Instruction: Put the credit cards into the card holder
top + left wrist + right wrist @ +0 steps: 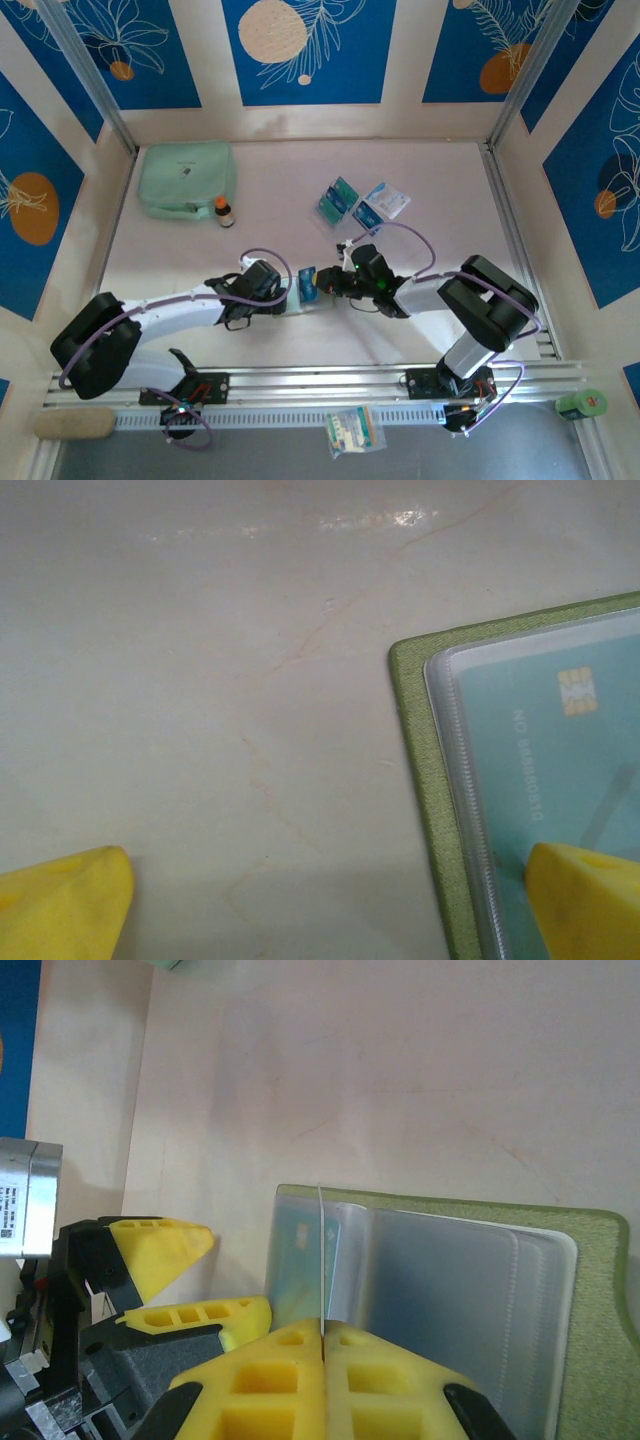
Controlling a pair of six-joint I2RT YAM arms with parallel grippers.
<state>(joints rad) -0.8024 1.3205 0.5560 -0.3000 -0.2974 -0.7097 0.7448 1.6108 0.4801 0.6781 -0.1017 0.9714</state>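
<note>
The olive-green card holder (306,296) lies open on the table between my two grippers. Its clear pockets (450,1300) face up, and a teal card (530,760) with a gold chip sits in one. My left gripper (325,910) is open, and one yellow fingertip (590,900) rests on that pocket by the holder's green edge (425,780). My right gripper (322,1328) is shut on a thin credit card (320,1250), seen edge-on, standing over the pockets. More teal and blue credit cards (338,198) lie farther back on the table.
A white-and-blue flat packet (385,200) lies beside the loose cards. A mint-green zip pouch (185,178) and a small brown bottle (223,211) are at the back left. Patterned walls close in the table on three sides.
</note>
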